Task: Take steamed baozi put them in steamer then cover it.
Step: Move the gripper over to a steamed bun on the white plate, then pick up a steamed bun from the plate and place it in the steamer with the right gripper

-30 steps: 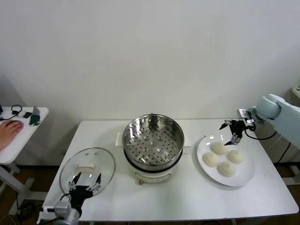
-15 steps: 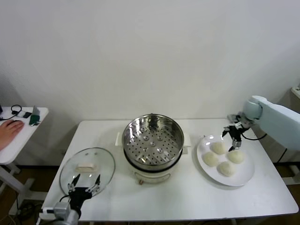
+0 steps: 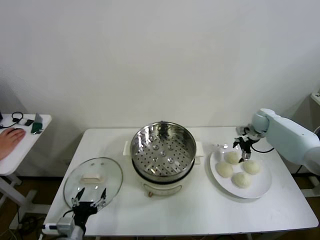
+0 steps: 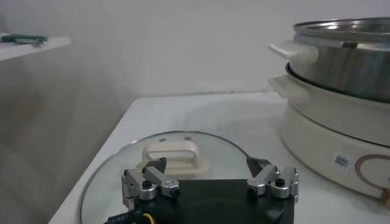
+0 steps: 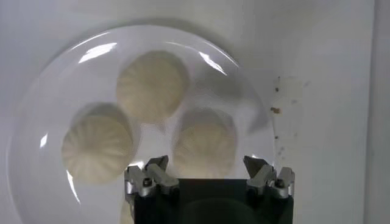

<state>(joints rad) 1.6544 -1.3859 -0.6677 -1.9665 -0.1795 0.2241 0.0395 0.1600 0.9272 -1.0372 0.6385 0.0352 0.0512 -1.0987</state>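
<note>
- Now the right gripper [image 3: 243,150] has swung in from the table's right edge and hangs over the steamed baozi [image 3: 238,169] on the plate [image 3: 263,186], jaws spread wide.
- Likely the first pick is close; nothing is held.
- Steamer [image 3: 163,146] sits mid-table, empty.
- Left gripper [image 3: 90,199] stays parked, jaws spread, over the cover [image 3: 93,176] near the front-left corner.

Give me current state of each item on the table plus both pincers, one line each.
steamer: uncovered, perforated tray bare, no buns in it.
cover: off the steamer, lying flat on the table to its left.
baozi: four, all on the white plate.
right pincer: open, above the plate's buns, holding nothing.
left pincer: open, at the cover's near edge, holding nothing.
</note>
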